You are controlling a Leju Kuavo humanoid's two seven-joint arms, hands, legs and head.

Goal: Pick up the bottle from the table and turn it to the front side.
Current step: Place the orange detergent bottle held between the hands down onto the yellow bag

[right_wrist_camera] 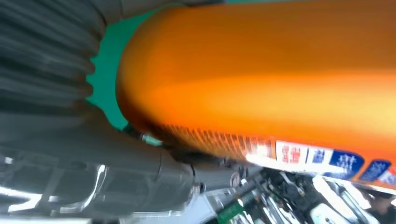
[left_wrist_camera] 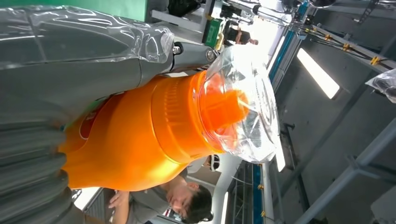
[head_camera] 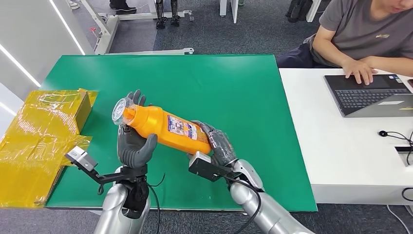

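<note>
- Head view: taken from high on the body, facing forward and down onto the green table; both arms enter at the lower edge.
- Left wrist view: very close, turned; the bottle neck and cap are seen at centre.
- Right wrist view: closer still, blurred; the bottle's base is seen.
- Shared: the bottle appears in all three views.

- Left arm rises from below; left hand is palm up, fingers open behind the bottle near its neck.
- Right arm angles in from the lower right; right hand grips the bottle's base.
</note>
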